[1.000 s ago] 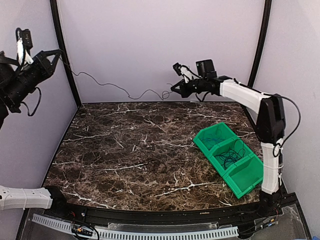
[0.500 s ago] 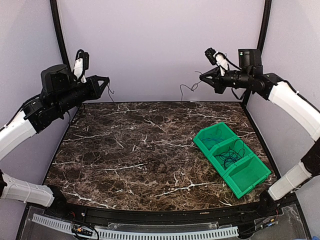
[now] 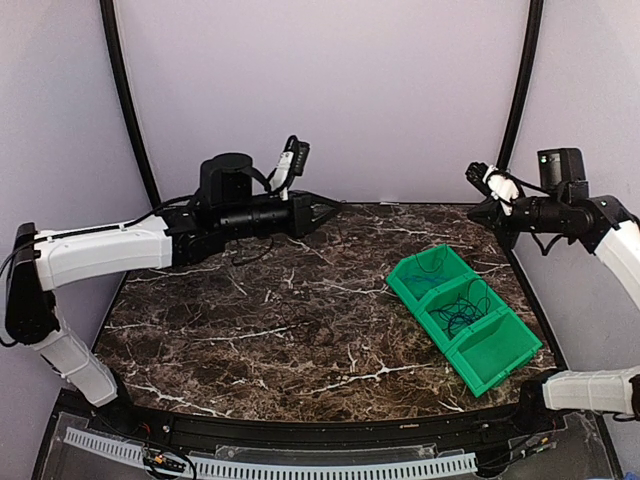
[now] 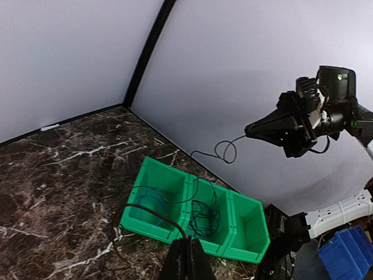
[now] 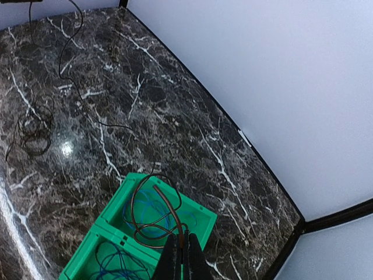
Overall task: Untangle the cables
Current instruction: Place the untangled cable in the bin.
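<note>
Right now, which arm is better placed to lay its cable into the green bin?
Probably right. The right gripper, shut on a thin cable, hangs near the green bin, and its wrist view shows the bin below. The left gripper holds a black cable over the table's back middle, farther away.

Lab booth — plain screens (image 3: 330,90), marble tabletop (image 3: 260,310)

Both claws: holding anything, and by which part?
Left claw is shut on a thin black cable; right claw is shut on another black cable. Each is pinched at the fingertips, seemingly near a cable end.
</note>
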Robot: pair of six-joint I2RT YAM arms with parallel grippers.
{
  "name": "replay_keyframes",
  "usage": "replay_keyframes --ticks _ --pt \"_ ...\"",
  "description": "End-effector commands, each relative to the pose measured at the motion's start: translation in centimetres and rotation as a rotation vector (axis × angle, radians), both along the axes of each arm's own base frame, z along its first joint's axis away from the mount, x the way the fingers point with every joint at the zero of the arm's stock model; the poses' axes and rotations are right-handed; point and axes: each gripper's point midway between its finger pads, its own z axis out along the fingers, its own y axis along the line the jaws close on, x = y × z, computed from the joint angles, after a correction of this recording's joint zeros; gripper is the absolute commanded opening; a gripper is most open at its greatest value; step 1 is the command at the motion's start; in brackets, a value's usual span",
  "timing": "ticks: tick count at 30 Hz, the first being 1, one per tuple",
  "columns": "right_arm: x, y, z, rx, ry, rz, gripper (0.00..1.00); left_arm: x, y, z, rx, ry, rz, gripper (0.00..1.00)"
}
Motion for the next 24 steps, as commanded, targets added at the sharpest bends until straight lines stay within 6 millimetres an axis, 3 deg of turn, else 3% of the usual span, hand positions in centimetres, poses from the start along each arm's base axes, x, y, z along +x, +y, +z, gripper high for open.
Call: replay_keyframes --ticks 1,7,9,12,17,20,24 --pt "-3.0 -2.9 -3.0 -0.184 0.047 0.017 0.0 -5.1 -5.7 6.7 -0.22 -0.154 -0.277 0.0" --pt "-5.8 -6.0 -3.3 -0.347 0.089 0.01 0.0 -11.9 -13.7 6.7 -0.357 -0.097 -0.546 0.0" --pt "-7.0 -6.6 -3.7 -0.386 0.123 0.019 0.0 -13.5 -16.3 5.2 -0.368 -0.061 -0.608 0.0" --pt "-8.6 -7.4 -5.5 -0.445 0.194 0.035 0.0 -15.2 -18.0 4.6 -0.402 -0.039 -0.652 0.0" --pt "-10.8 -9.4 -10.4 -0.564 0.323 0.039 0.0 -17.2 -20.2 3.0 -0.476 -0.007 -0.695 0.0" --pt "-11.3 -10.4 -12.5 -0.618 0.353 0.035 0.0 -18.0 -21.2 4.2 -0.522 -0.018 -0.709 0.0" --pt "-11.5 -10.6 -14.5 -0.621 0.395 0.048 0.0 -18.2 -22.8 3.6 -0.545 -0.028 -0.679 0.0"
